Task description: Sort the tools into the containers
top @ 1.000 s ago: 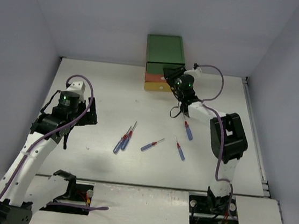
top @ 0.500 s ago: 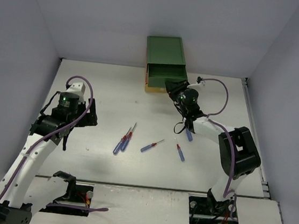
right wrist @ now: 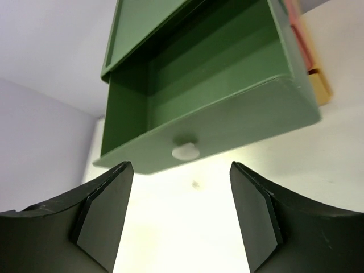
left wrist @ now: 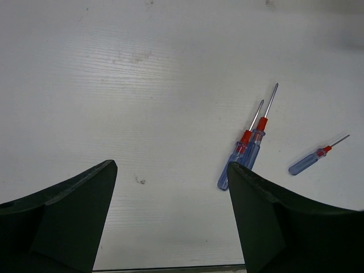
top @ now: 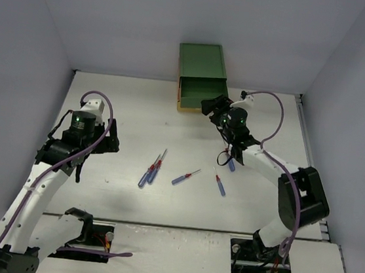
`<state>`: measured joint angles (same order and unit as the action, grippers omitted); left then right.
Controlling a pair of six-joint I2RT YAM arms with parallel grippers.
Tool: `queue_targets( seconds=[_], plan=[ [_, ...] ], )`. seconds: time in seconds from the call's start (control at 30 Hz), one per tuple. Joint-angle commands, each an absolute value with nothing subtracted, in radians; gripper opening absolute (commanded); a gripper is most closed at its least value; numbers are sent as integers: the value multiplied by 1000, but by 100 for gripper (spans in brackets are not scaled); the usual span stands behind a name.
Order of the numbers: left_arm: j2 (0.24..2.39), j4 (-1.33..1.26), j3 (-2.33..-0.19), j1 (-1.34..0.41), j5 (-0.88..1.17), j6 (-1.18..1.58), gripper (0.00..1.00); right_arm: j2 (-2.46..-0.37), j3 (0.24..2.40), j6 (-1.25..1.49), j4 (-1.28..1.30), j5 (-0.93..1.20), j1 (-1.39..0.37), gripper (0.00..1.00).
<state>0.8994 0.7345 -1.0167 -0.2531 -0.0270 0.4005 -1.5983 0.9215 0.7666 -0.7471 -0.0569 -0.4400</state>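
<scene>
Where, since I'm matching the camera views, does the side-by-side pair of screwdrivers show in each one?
Top external: pair of screwdrivers, left of centre, ahead of the left arm.
Left wrist: the pair, right of centre.
Right wrist: not in it.
Shared landmark: the lone screwdriver just right of the pair.

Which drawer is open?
The green drawer on top. It sticks out from the stack, so you can see inside it. The orange-red drawer and the yellow drawer under it are pushed in.
</scene>
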Motion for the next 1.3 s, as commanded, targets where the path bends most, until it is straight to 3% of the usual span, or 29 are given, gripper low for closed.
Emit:
queue_targets(
  seconds=[0.0, 0.37, 1.1, 1.27],
  plan=[
    [887, 730, -1091, -253, -32, 387, 75, -1408, 910, 546, -598, -134, -444, 66],
    [907, 756, -1123, -253, -17, 363, 75, -1208, 677, 435, -290, -281, -428, 59],
    [871, 796, -1064, -253, 0, 357, 75, -1528, 724, 368, -270, -139, -341, 44],
    [871, 797, -1058, -253, 0, 354, 75, -1552, 727, 359, -274, -163, -333, 28]
  ],
)
